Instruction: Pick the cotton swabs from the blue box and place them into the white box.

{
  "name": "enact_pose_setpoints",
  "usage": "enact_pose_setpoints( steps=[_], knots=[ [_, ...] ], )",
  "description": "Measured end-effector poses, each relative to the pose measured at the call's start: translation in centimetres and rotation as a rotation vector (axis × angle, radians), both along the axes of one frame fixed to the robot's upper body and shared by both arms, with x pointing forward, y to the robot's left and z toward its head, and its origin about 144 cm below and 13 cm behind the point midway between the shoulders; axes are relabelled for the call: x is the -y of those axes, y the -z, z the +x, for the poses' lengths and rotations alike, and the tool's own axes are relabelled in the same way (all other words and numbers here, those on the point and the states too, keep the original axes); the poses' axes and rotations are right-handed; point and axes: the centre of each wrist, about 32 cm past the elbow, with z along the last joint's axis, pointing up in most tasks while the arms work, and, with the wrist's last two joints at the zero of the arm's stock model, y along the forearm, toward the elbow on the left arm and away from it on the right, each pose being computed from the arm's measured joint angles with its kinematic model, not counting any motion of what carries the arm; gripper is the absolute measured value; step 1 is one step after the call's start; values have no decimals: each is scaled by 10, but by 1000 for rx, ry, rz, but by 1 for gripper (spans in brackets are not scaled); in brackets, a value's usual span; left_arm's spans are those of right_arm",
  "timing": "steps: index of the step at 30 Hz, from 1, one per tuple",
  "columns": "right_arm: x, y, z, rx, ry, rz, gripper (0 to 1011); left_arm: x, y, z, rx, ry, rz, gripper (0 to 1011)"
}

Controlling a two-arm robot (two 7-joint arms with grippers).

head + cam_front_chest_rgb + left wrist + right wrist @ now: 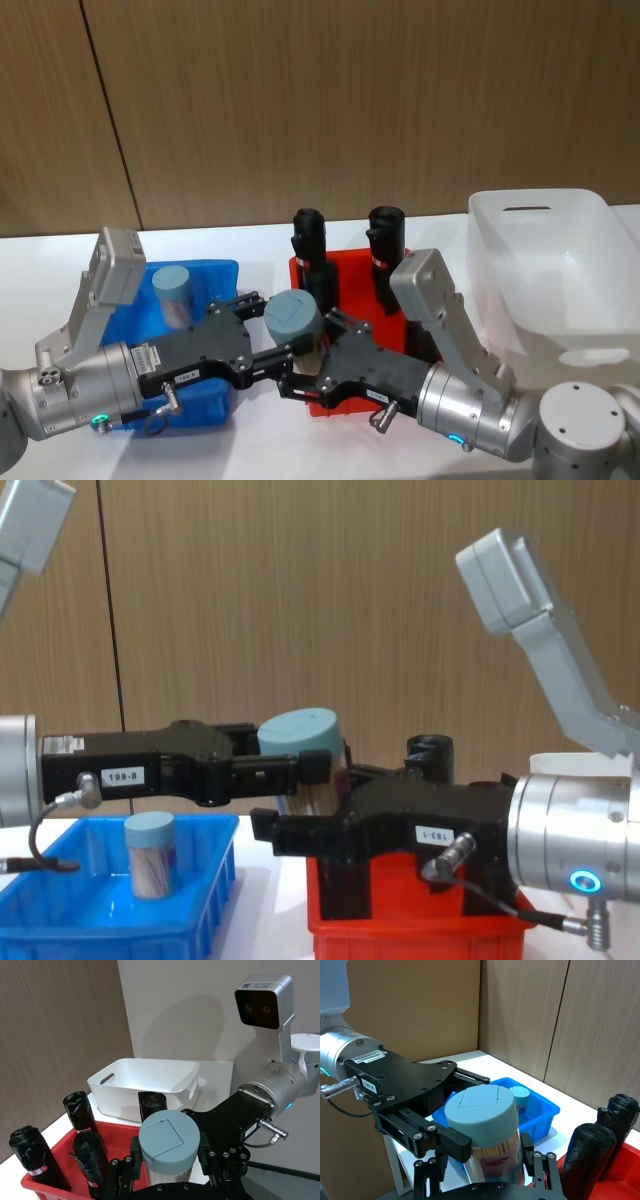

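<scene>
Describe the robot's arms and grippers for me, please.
Both arms are silver cylinders with a glowing ring. Each wrist carries a grey boxy camera. The left gripper and right gripper are flat and black, with screws, white number labels and a thin black cable on a metal plug.

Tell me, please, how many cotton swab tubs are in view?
2. One cotton swab tub stands in the blue box; the other tub is held in the left gripper, with the right gripper beside it. More may hide behind the arms.

Glossy plastic blue box [150, 935] & matt wood-grain wall [350, 100]
</scene>
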Motion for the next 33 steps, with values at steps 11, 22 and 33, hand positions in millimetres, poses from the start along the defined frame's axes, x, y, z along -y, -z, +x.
enact_pose_setpoints(
  steps=[11, 22, 33],
  knots=[
    [-1, 1, -1, 3, -10, 7, 660, 0, 0, 0, 0, 2, 0, 660],
    [-2, 1, -1, 1, -23, 19, 645, 0, 0, 0, 0, 0, 0, 818],
    [1, 2, -2, -2, -20, 29, 645, 0, 0, 0, 0, 0, 0, 1004]
  ],
)
